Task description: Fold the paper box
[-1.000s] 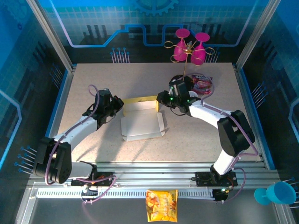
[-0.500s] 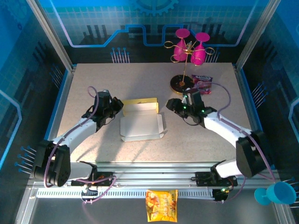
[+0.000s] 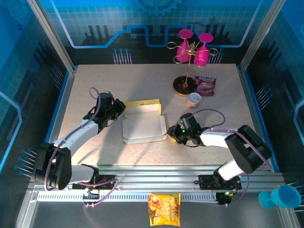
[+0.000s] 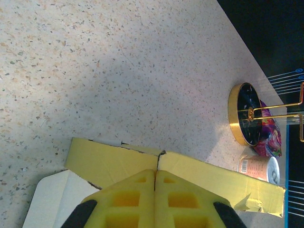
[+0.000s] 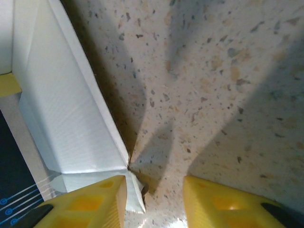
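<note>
Your box [image 3: 142, 124] lies mid-bench [image 3: 142, 80], white side up, just the far flap folded, left end effector [image 3: 118, 107] clamped empty beside it, right end effector [image 5: 154, 199] parted at the right flap, most folds undone.

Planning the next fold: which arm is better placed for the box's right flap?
Right, probably. The right fingers stand open at the near right corner of the golden-yellow, white-lined cardboard box; the left fingers are shut at its far left end.

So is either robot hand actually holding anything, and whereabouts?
Nothing is clearly held. The right gripper is open beside a white corner flap of the paper box; the left gripper is shut, tips against its yellow wall.
</note>
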